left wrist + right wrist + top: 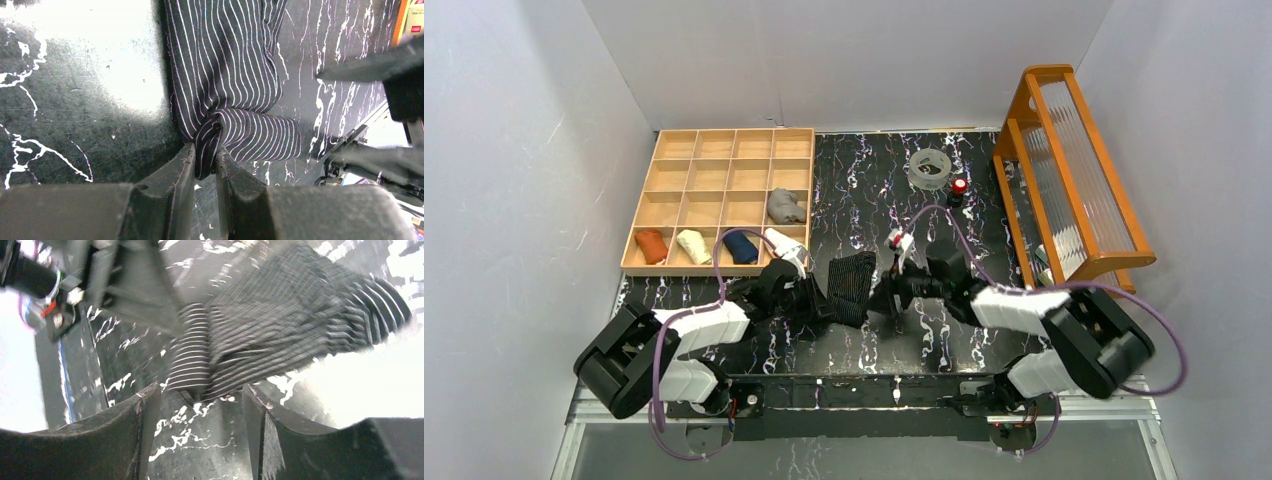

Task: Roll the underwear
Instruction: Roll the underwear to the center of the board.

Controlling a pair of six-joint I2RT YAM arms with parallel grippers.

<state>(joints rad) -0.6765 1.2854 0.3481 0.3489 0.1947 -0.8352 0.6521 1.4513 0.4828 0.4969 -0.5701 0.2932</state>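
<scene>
Open room: bare black, white-veined table [864, 200] at 12 o'clock of the garment.
Edges: wooden compartment tray [732, 131] at 10 o'clock; orange slatted rack [1024, 120] at 2 o'clock.
Small items: clear tape ring [930, 168] and red-topped object [959, 187] at 1 o'clock, well apart from the cloth.
Material: striped underwear [852, 285], soft black cloth with thin pale stripes, creased, one end rolled into a short cylinder.
Position: garment on the table, between both grippers.
Left gripper [205, 162]: at 9 o'clock of the garment, jaws pressed onto a bunched fold of it.
Right gripper [200, 400]: at 3 o'clock, jaws spread; rolled end just beyond the tips, contact cannot be told.
</scene>
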